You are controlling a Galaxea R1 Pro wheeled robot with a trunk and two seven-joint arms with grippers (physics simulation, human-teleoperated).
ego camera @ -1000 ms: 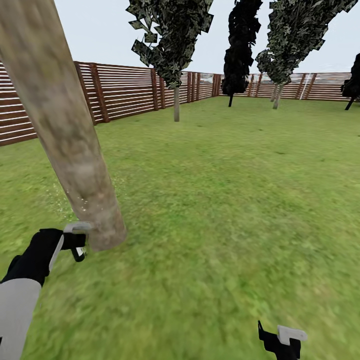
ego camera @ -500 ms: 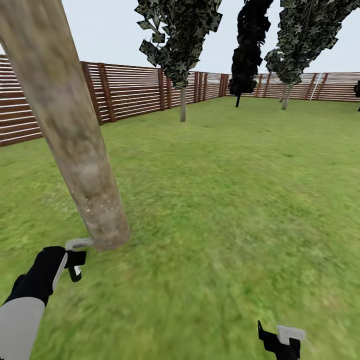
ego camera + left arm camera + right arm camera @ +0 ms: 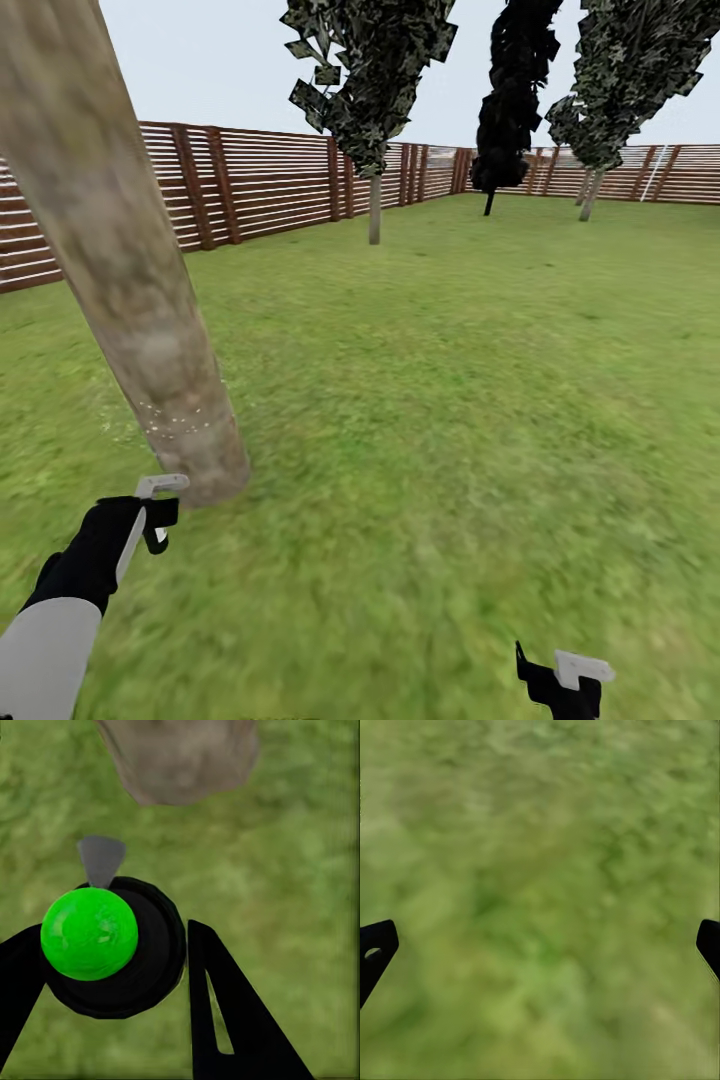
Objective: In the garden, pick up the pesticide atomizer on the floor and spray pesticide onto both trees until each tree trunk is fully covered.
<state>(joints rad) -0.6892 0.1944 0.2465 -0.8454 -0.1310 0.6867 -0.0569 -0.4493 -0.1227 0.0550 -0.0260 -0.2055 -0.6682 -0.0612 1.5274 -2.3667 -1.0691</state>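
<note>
Left gripper [image 3: 112,967] clenched on the pesticide atomizer [image 3: 112,952], its green ball top and grey nozzle between the black fingers [image 3: 225,1020], nozzle aimed at the base of the tree trunk [image 3: 130,290] just ahead of the gripper, pale specks on the bark above it. Right gripper [image 3: 540,945] released, fingers spread wide over bare lawn [image 3: 480,400], well apart from the trunk. A second tree [image 3: 374,205] stands far ahead by the fence [image 3: 250,185].

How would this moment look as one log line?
left hand: holding atomizer | aimed: near tree trunk base | white specks on bark | right hand: open, idle over grass
</note>
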